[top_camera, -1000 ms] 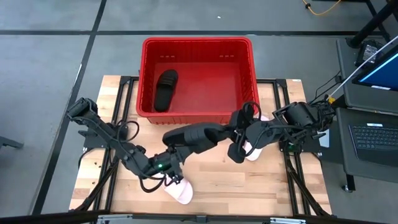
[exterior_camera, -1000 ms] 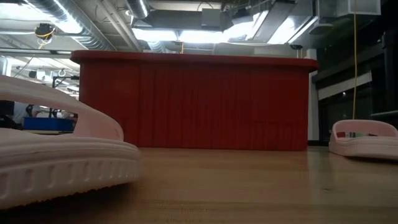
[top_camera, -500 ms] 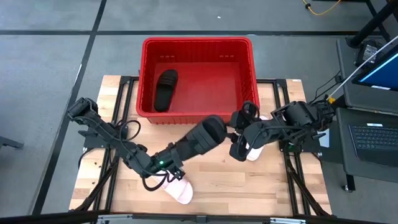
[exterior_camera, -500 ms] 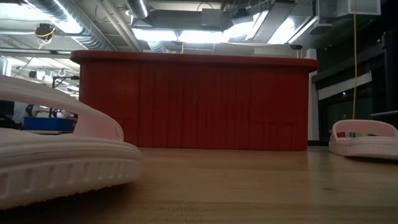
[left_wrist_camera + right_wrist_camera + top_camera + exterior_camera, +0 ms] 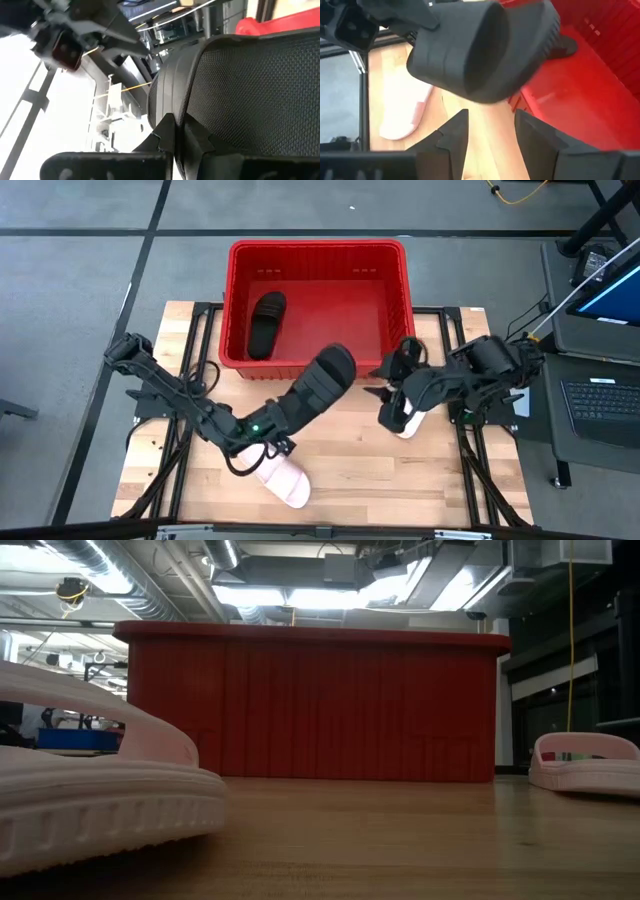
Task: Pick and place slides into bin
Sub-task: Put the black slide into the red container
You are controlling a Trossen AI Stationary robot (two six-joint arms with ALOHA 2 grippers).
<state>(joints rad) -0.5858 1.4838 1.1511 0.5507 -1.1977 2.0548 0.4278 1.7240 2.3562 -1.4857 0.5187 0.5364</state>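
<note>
Now the black slide has changed hands, as far as I can judge from where I stand. Starting at the left, the left gripper (image 5: 262,426) is clamped tight on the strap edge of the second black slide (image 5: 318,382), holding it up off the table with its toe angled toward the near wall of the red bin (image 5: 316,250). A second ago both arms had that sandal between them; since then the left arm has swung the toe up and toward the bin. Just below that gripper, a pale pink slide (image 5: 283,479) lies on the wooden table (image 5: 340,475) near the front edge, untouched.

Inside the bin, the first black slide (image 5: 266,323) rests flat on the floor against the left wall, so one of four is done.

Moving right, the right gripper (image 5: 388,392) has let go: its fingers stand apart, with nothing between them, and it has backed a little away from the sandal. In its wrist view the open fingers (image 5: 455,131) frame the lifted black slide just ahead. Under that arm the other pale pink slide (image 5: 408,420) lies on the table, partly covered.

To my eye the handover is finished, and the left arm alone must carry the sandal over the rim and drop it. The right arm looks free for the pink one beneath it.
</note>
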